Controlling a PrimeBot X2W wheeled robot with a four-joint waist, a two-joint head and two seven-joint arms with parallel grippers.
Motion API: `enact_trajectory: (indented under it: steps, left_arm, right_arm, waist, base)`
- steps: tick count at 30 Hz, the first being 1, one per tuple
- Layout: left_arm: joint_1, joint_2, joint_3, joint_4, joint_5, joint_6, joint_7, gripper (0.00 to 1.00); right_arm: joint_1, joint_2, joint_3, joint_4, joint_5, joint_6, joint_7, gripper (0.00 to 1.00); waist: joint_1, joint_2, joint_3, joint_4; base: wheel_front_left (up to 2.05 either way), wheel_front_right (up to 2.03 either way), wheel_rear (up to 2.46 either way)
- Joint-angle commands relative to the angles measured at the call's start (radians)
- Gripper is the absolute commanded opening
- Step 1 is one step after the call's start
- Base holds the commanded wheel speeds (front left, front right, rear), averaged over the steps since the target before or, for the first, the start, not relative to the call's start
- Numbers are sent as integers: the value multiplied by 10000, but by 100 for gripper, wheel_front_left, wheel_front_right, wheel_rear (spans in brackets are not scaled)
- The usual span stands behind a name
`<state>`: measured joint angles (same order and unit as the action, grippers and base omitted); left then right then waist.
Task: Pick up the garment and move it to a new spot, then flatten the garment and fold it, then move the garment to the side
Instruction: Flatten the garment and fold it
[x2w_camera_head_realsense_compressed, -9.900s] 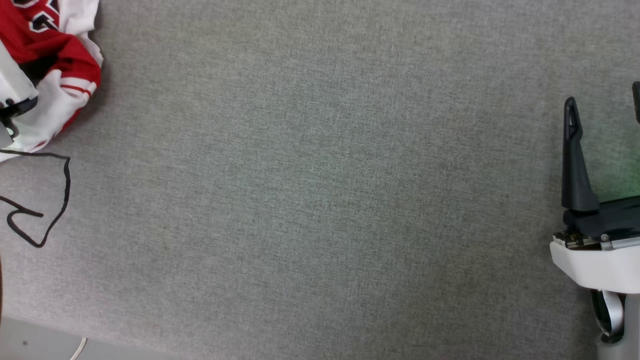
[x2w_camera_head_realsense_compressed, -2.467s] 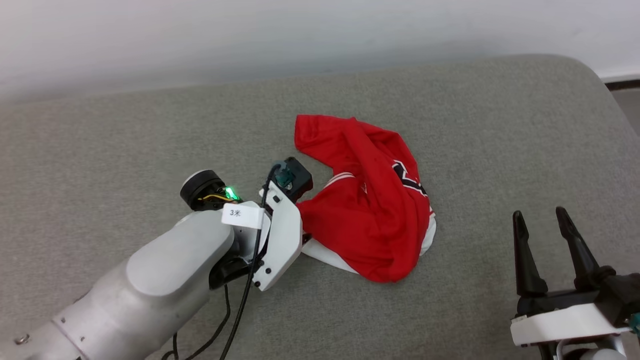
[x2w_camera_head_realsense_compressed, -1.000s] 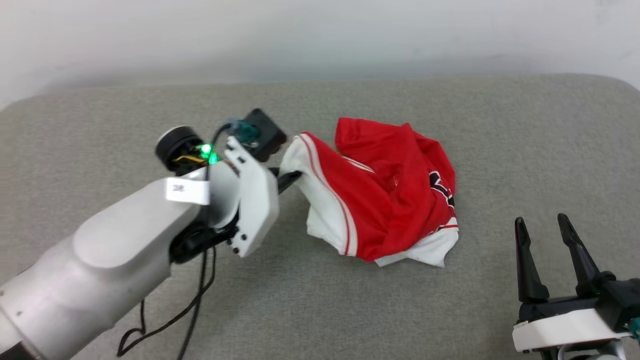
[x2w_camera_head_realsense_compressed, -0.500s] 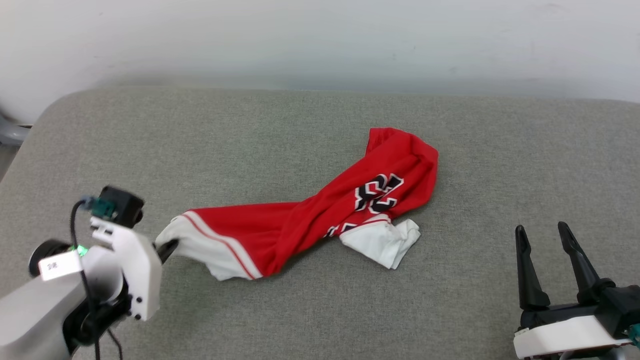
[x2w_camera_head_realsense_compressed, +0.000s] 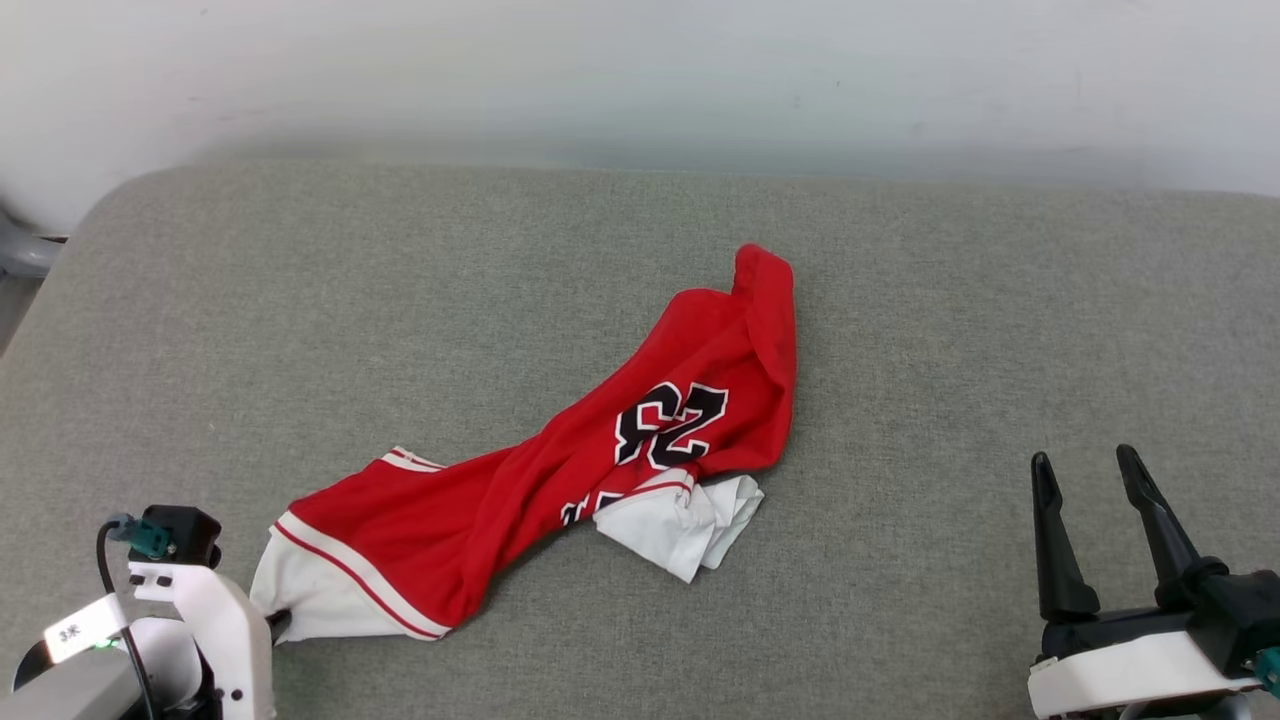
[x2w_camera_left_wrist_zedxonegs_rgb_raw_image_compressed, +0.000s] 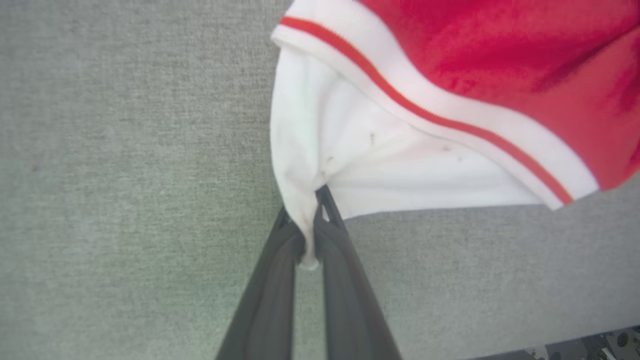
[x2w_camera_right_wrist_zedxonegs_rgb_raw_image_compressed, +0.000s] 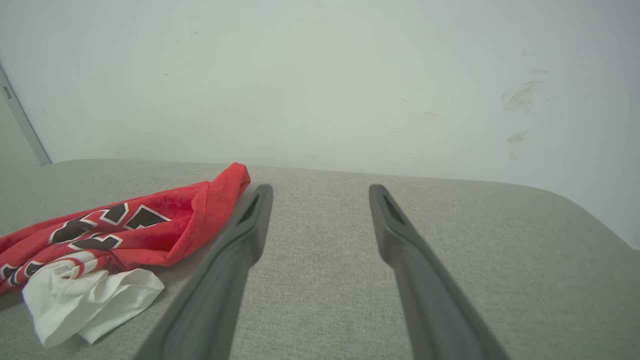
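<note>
Surface: grey woven cushion is spread under everything, and a pale wall is seen behind it.
Left claw: the left gripper is pressed together on a pinch of cloth, low at the near-left corner of the cushion.
Cloth in the pinch: the edge of a white sleeve with red stripe trim is drawn to a point between the dark fingers.
Garment: the garment is laid out as a twisted diagonal band from that sleeve toward the cushion's middle. Black numerals are turned upward, and a second white sleeve is crumpled at its near edge.
Right claw: the right gripper is held with its fingers apart and nothing between them, at the near right, well apart from the cloth.
Done: the pick-up is judged made; the move to a new spot is judged under way.
Left: release, flattening, folding and setting aside are judged not yet begun, since the cloth is rumpled and no neat fold is seen.
</note>
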<state>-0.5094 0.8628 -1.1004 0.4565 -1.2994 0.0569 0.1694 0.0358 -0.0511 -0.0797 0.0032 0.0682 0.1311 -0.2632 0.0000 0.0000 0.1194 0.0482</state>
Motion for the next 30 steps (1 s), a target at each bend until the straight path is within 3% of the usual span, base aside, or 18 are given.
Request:
enact_trajectory:
  steps: [1,2,3,6,10,13,18,24,30]
  left_arm:
    - [65,-175,21,137,-13,-17,-181,37]
    - [-5,-261,58,227,98,10,-389,37]
    - [-65,-339,124,333,149,60,-616,100]
    - [-191,-512,237,481,532,188,-1450,100]
    - [-178,-714,451,300,1005,676,-2796,100]
    - [23,-824,718,-138,1279,1261,-3814,100]
    - [710,-1037,1487,-1225,1929,2392,-4336,100]
    - [2224,-1596,3907,-2923,4197,3777,-4353,100]
    - [3908,-2691,6016,-4077,6438,4189,-4357,100]
  right_arm:
    - [-27,17,-7,28,-70,-9,-24,100]
    - [4,17,-14,43,-85,-9,-24,100]
    - [43,17,-20,63,-97,-7,-24,100]
    - [159,17,-70,105,-103,-9,-24,100]
    - [350,17,-195,132,-104,-7,-24,100]
    - [472,19,-301,80,-132,-7,-24,100]
    - [418,17,-444,-135,-231,-7,-23,100]
    - [-199,19,-427,-577,-686,-7,-23,100]
    - [-1563,-642,-74,-503,-765,-7,-23,100]
  waist:
    - [0,0,-32,7]
    - [0,0,-74,12]
    - [0,0,-130,18]
    - [0,0,-368,36]
    - [0,0,-770,99]
    - [0,0,-1045,166]
    - [0,0,-1257,252]
    - [0,0,-1317,429]
    - [0,0,-1226,702]
  base:
    - [0,0,0]
    - [0,0,0]
    - [0,0,0]
    - [0,0,0]
    - [0,0,0]
    - [0,0,0]
    - [0,0,0]
    - [0,0,0]
    - [0,0,0]
